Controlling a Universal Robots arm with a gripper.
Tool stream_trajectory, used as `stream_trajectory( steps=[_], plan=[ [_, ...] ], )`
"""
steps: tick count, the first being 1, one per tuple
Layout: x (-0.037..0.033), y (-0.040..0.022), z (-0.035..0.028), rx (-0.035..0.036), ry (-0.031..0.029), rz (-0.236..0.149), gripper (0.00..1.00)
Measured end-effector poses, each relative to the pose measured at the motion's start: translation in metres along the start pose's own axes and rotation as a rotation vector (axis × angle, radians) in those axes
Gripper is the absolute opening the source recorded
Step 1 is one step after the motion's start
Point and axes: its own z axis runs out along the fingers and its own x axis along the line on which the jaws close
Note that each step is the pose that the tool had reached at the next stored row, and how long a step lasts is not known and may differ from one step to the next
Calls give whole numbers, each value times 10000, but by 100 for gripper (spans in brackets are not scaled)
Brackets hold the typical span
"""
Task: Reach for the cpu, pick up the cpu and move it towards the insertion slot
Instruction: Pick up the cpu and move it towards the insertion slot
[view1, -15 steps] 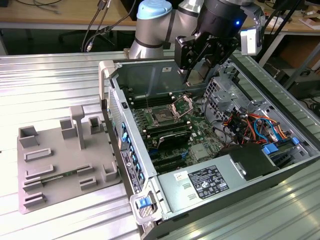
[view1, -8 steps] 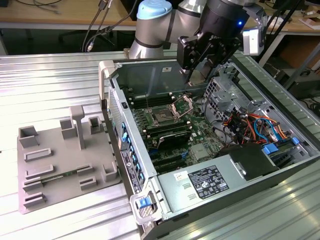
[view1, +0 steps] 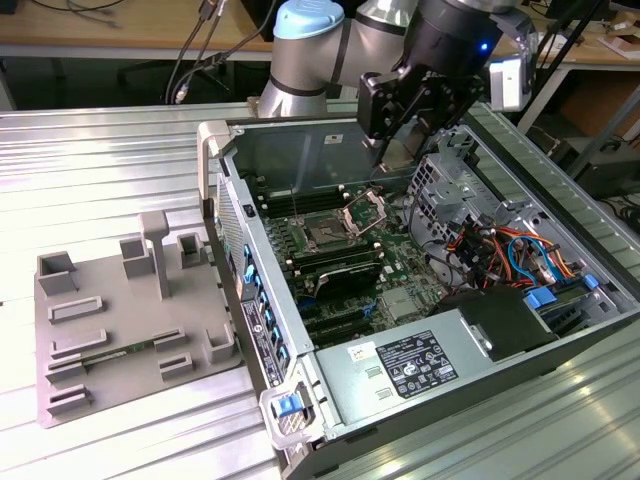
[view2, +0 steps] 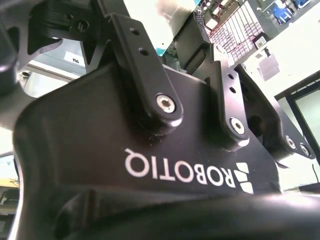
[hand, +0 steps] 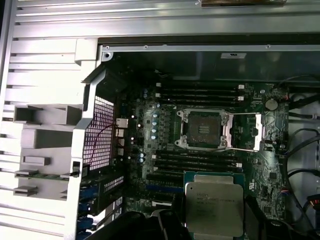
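Note:
The cpu (hand: 214, 206), a flat square chip with a shiny silver top and a thin green rim, hangs above the motherboard in the first wrist view. Dark fingers (hand: 162, 225) flank it on both sides. My gripper (view1: 392, 155) is shut on it and hovers over the back of the open computer case. The insertion slot (hand: 202, 129) is a square socket with a dark centre and a silver frame. Its hinged bracket (hand: 246, 132) is flipped open beside it. In the exterior view the insertion slot (view1: 325, 235) lies below the gripper, toward the exterior view's left.
Long black memory slots (hand: 200, 92) run on both sides of the socket. A drive cage (view1: 445, 185), coloured cables (view1: 505, 250) and a power supply (view1: 410, 365) fill the case toward the exterior view's right. A grey fixture tray (view1: 130, 310) sits outside the case wall (view1: 235, 250).

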Motion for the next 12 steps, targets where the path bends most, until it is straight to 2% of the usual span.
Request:
stream_trajectory(
  steps=[12],
  plan=[
    [-67,-5,4,1,0,-1,55]
  ],
)
